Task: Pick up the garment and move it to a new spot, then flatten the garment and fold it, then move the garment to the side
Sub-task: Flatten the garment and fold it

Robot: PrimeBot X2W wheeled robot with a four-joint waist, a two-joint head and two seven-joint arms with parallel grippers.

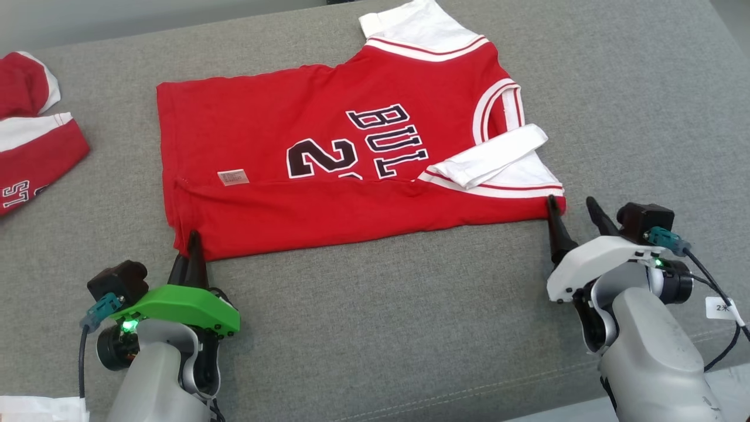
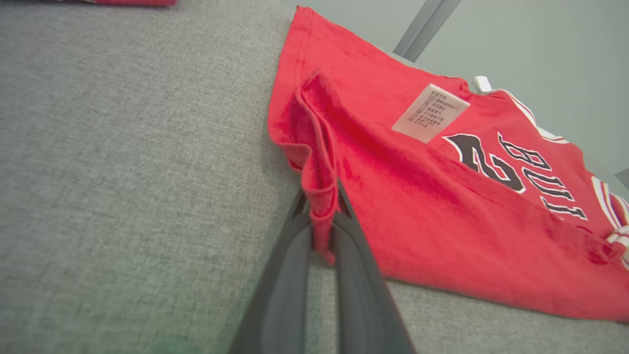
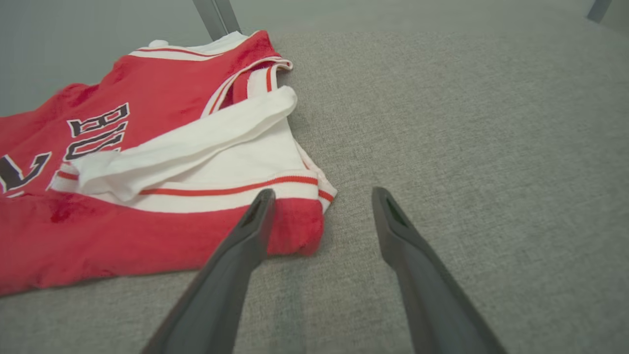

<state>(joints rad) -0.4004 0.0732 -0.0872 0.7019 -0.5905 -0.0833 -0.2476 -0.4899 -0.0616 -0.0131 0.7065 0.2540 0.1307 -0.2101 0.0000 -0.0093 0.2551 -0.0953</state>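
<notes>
Across the grey upholstered surface a red Bulls jersey lies spread flat, lettering up. Its near long edge is turned over onto the front in a band, and one white sleeve is tucked inward. Flattening and a first lengthwise fold thus appear done; further folding and the move to the side remain. A second red garment lies well apart at far left. Left gripper: clamped on the jersey's near-left corner. Right gripper: jaws spread at the near-right corner, one finger touching cloth — whether the corner sits fully between them is hard to tell. Care label: just beside the fold line.
</notes>
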